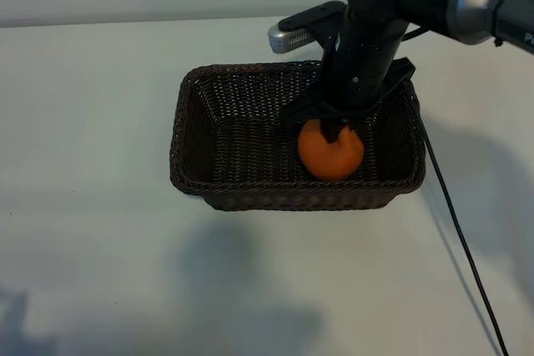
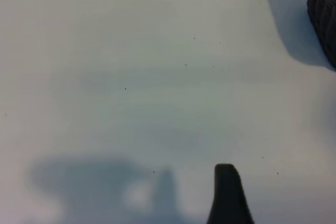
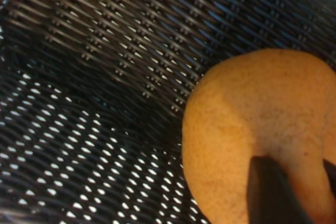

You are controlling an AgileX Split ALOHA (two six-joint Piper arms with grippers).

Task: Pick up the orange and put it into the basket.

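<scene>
Wicker basket: one | orange: one, inside | right end effector: grip cannot tell

orange: small, round, bumpy matte peel, whole. sits inside the basket, toward its right end, near the front wall, low on the woven floor; its top is partly hidden. basket: rectangular, dark brown wicker, rounded corners, braided rim, upright on the white table, long side facing the exterior camera. the weave lets light through its floor in the right wrist view.
</scene>
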